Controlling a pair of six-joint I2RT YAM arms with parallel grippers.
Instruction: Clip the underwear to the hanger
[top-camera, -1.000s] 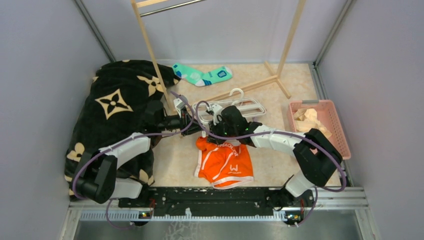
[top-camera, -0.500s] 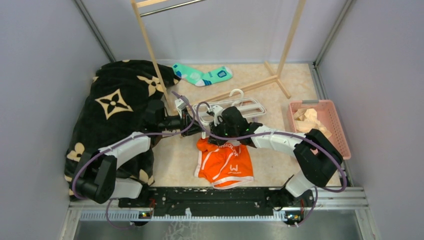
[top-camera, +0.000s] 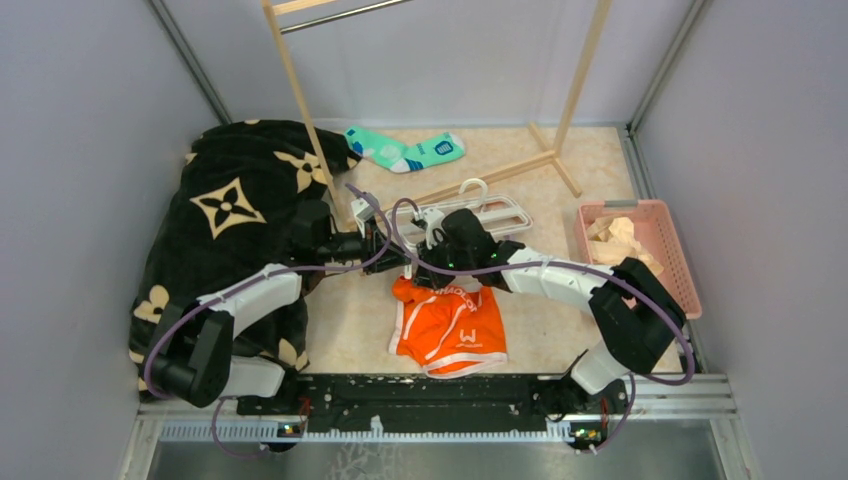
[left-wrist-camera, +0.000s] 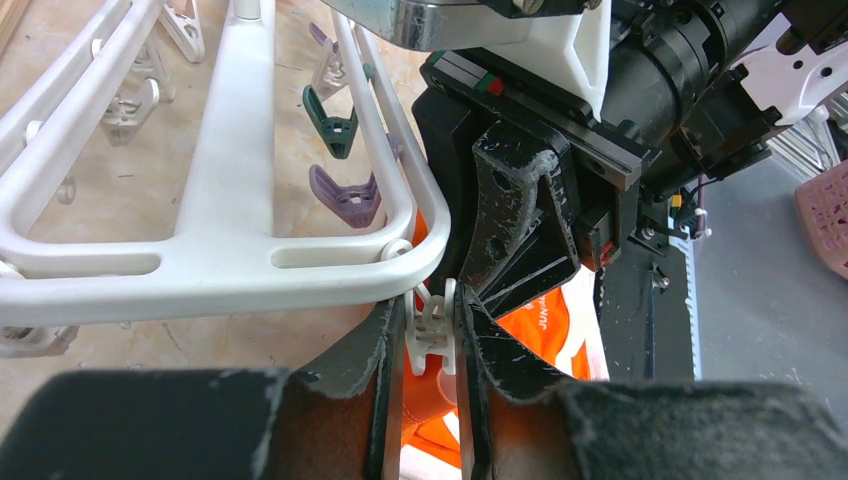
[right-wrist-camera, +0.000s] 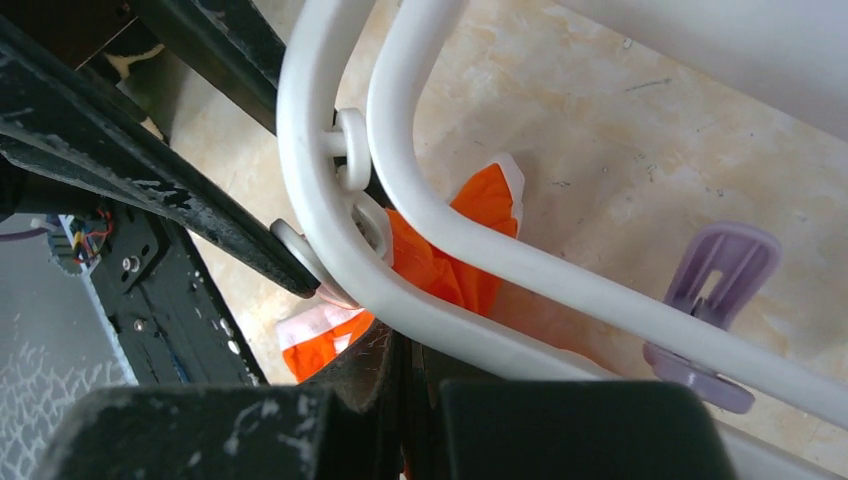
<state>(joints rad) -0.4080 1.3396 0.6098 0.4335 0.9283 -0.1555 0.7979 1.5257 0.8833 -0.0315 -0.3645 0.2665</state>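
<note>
While the left pincer (left-wrist-camera: 428, 352) squeezes the clip (left-wrist-camera: 431, 322) between its tips, the right pincer (right-wrist-camera: 405, 352), pinching the underwear (right-wrist-camera: 450, 270), should feed cloth in.

- The left side is blocked by a dark flower-patterned blanket (top-camera: 230, 205).
- Passage is given by the bare beige tabletop (top-camera: 545, 335) between orange underwear (top-camera: 450, 330) and a pink plastic basket (top-camera: 582, 240).

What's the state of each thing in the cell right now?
left end effector: shut on the white clip.
right end effector: shut, pinching an edge of the underwear.
white clip: hangs from the hanger's corner, squeezed; bite on cloth not visible.
underwear: mostly flat, waistband corner raised.
hanger: held up off the table, purple and teal clips empty.
teal sock: flat, untouched.
pink basket: holds beige cloth.
</note>
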